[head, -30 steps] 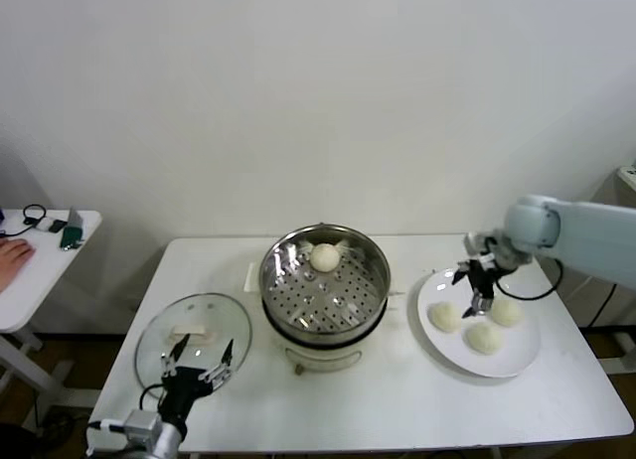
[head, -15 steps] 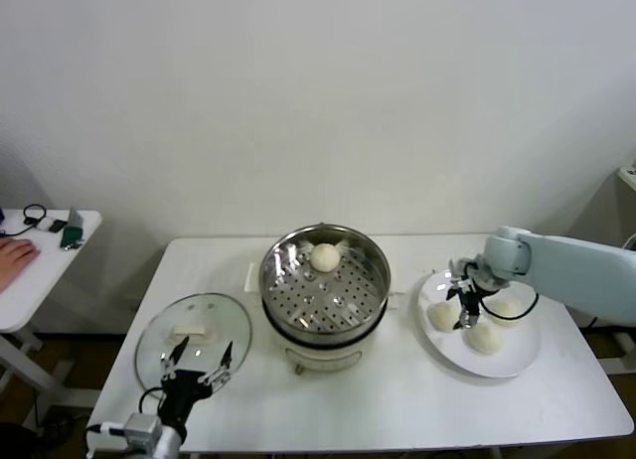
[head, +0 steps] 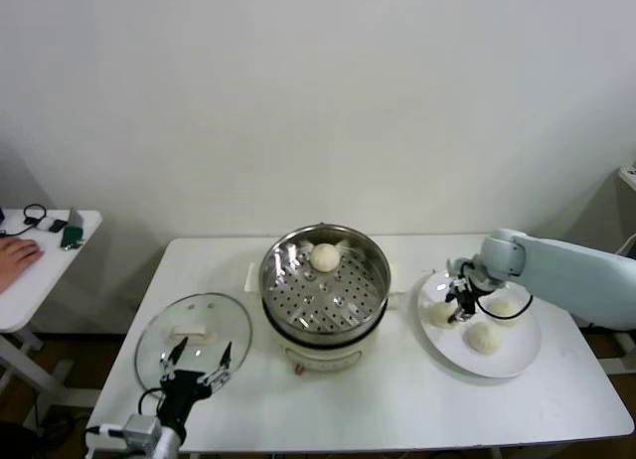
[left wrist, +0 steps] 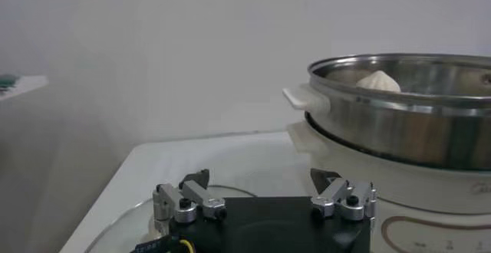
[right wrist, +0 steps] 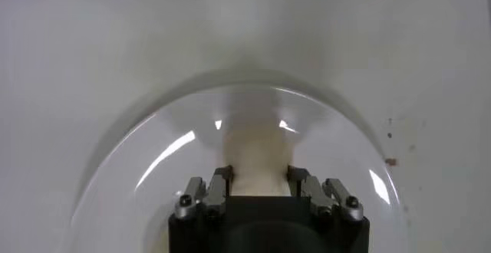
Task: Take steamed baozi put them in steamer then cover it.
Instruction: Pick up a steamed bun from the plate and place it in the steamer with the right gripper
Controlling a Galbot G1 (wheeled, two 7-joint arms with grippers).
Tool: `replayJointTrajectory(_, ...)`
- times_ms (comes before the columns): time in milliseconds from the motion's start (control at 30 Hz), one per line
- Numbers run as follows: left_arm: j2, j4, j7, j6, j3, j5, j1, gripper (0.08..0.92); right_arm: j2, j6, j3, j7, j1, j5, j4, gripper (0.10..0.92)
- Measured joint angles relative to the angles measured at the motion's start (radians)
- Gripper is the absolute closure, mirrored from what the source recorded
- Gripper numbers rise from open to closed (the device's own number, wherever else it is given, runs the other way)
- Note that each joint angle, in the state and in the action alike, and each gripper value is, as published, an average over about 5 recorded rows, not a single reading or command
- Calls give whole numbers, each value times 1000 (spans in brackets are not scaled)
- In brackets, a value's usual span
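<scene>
The steel steamer (head: pixel 323 285) (left wrist: pixel 399 105) stands mid-table with one baozi (head: pixel 325 257) (left wrist: pixel 377 82) at its back. On the white plate (head: pixel 519 353) (right wrist: pixel 146 172) to the right lie three more baozi. My right gripper (head: pixel 454 306) (right wrist: pixel 259 176) is down on the plate's left side, shut on the leftmost baozi (head: pixel 441 314) (right wrist: pixel 258 153), its fingers pressed against the bun's two sides. The other two buns (head: pixel 484 338) (head: pixel 505 307) lie beside it. The glass cover (head: pixel 194 335) rests flat at front left. My left gripper (head: pixel 199 365) (left wrist: pixel 261 179) hangs open at the cover's near edge, holding nothing.
A small side table (head: pixel 40 250) with cables and a person's hand (head: pixel 12 252) stands to the far left. Bare white tabletop (head: pixel 397 399) lies in front of the steamer and plate.
My right gripper came down onto the left side of the plate and shut round the leftmost baozi. The left arm has not moved.
</scene>
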Motion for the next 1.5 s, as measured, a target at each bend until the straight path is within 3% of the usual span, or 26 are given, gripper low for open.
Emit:
replayJointTrajectory(333,2,-14,1,3,6,2,-4,177,42,23,-158,-103,379,145,99,516)
replayJointTrajectory(633,3,-20,3,10,8,1,-17,177,187,-34,-160,-91,571,303,238,516)
replayJointTrajectory(1100,1,-20,6,17,2,-9,-28,177,484,-143,-114,42,459,335,249,516)
replayJointTrajectory(1500,3,-18,6,9,5,-11,-21,177,597,-210,-84,141,279,244,157,494)
